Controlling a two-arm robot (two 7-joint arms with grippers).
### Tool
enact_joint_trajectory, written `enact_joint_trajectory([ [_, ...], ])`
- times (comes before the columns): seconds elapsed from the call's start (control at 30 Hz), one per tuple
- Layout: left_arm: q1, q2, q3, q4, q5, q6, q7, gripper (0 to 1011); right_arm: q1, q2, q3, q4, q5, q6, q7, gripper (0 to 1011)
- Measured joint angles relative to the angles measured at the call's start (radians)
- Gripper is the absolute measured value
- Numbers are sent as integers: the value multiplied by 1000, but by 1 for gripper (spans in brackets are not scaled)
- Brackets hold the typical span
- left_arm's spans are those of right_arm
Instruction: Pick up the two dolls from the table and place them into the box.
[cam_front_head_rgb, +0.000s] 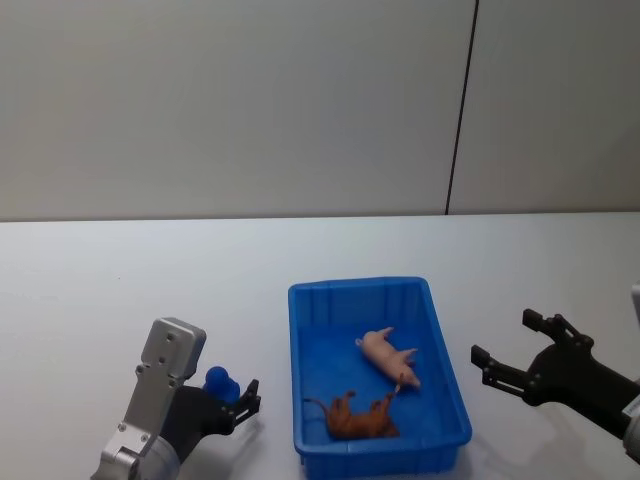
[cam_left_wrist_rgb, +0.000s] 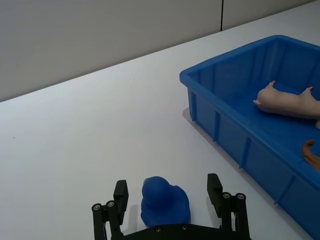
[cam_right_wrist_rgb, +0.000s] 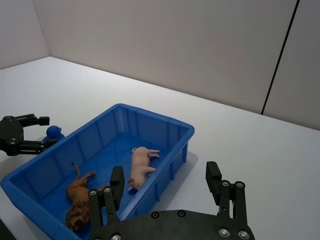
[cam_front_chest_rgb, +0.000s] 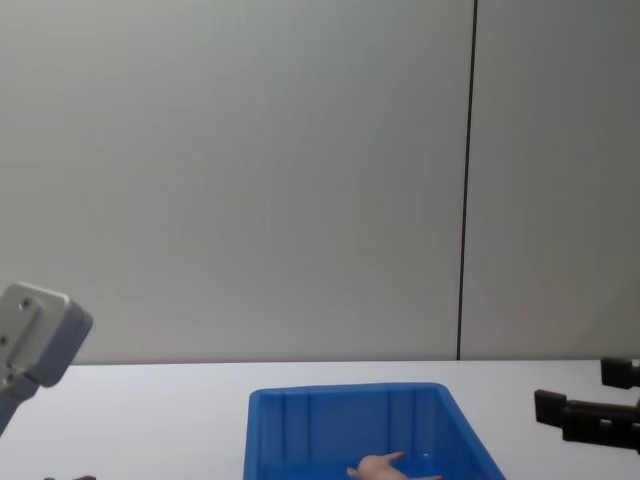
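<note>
The dark blue doll (cam_front_head_rgb: 219, 382) rests on the white table (cam_front_head_rgb: 120, 300), left of the blue box (cam_front_head_rgb: 355, 285). My left gripper (cam_front_head_rgb: 232, 392) is open and low around it; in the left wrist view the doll (cam_left_wrist_rgb: 164, 201) sits between the two fingers (cam_left_wrist_rgb: 120, 192) without touching them. The pale pink doll (cam_front_head_rgb: 388, 353) lies on its side inside the box, also seen from the right wrist (cam_right_wrist_rgb: 140, 165). My right gripper (cam_front_head_rgb: 503, 337) hangs open and empty to the right of the box.
A brown lion toy (cam_front_head_rgb: 358, 418) lies in the near end of the box, beside the pink doll. Bare tabletop surrounds the box on all sides. A grey wall with a dark vertical seam (cam_front_head_rgb: 460, 110) stands behind the table.
</note>
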Motion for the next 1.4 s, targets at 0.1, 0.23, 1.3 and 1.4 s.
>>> enact_joint_trajectory([
  [0.1,-8,-6,-1,23,3,-4,-11,1001,0,0,0,0,0,0,0,1001],
  [0.23,-18,-14,-4,53,8,-7,-29,979,0,0,0,0,0,0,0,1001],
  [1.3,-74,-34,-33,79,70,-14,-108,472,0,0,0,0,0,0,0,1001],
  [1.4,-86,-39,-36,67,81,-23,-116,458,0,0,0,0,0,0,0,1001],
])
